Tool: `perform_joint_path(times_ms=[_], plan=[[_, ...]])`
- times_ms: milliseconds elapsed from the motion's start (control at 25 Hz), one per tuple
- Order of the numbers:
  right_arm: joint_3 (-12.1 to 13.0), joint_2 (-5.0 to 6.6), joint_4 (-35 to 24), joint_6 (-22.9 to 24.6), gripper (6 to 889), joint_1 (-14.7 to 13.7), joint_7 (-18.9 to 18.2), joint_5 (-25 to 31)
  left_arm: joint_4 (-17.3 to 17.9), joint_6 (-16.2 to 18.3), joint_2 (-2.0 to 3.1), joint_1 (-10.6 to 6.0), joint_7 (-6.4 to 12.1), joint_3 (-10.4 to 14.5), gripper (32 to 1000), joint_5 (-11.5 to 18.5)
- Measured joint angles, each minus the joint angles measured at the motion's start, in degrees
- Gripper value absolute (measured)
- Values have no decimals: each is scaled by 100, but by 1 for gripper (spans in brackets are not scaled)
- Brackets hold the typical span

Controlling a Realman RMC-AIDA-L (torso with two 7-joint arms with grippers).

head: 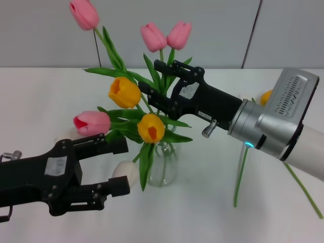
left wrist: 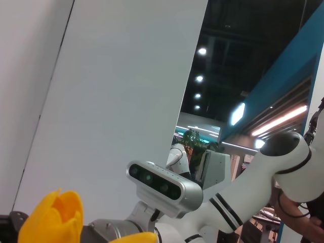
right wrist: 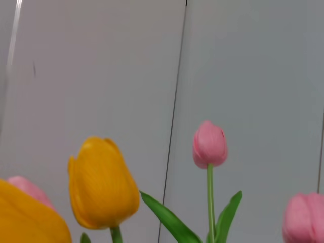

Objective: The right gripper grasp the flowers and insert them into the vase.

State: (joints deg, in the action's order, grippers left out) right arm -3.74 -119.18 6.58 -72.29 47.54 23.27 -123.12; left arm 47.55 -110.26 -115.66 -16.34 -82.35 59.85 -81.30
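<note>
Stems and leaves crowd the middle of the head view, and that is where I have the right gripper (head: 150, 76), reaching in from the right side of the frame at about bloom height. Its two black fingers stand apart, one above and one below a tangle of green. I cannot make out whether either pad touches a stem. The flowers (head: 83, 13) I am after show as the pair of pink tulips at the top centre of the frame. Their thin stems run down toward the vase (head: 162, 169), which stands on the white table (head: 45, 96) at lower centre. By the look of it the stems' feet sit in the neck with the rest of the bunch, though the leaves hide the mouth. If so, I judge the insertion all but made, and the fingers are spread so the stems are free to settle without being dragged sideways. The pair of pink tulips (head: 166, 35) rises just behind the upper finger, so any pull-out should go straight back along the arm. The left gripper (head: 121, 166) waits at the lower left, fingers apart, close beside a white bud (head: 124, 173) and clear of the vase.
</note>
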Motion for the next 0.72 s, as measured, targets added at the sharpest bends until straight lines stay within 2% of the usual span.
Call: perform_joint_path(times_ms=[120,200,240,280,400,440,480,520,640,720], plan=[[15,0,-8,-157,552,-5,-54,-1,0,-4,0,0,0,0,831,0],[5,3,-9,-338,549,-30,-95,-2,0,-4,1,9,0,0,831,0],[-4,19,-14,-592,548,-52,-106,-1,0,-4,2,20,0,0,831,0],[-4,19,-14,-592,549,-52,-106,-1,0,-4,7,38,0,0,831,0],[-5,31,-175,-1216,551,-114,-93,18,0,-5,17,72,0,0,831,0],[-5,31,-175,-1216,552,-114,-93,18,0,-5,21,77,0,0,831,0],[-5,32,-363,-1665,553,-179,-43,34,0,-5,34,86,0,0,831,0],[-5,32,-402,-1766,554,-196,-27,36,0,-5,34,86,0,0,831,0],[-59,42,-712,-2255,556,-279,259,41,9,-9,56,120,0,0,831,17],[-157,43,-1000,-2504,589,-335,691,43,22,-10,59,130,0,0,831,29]])
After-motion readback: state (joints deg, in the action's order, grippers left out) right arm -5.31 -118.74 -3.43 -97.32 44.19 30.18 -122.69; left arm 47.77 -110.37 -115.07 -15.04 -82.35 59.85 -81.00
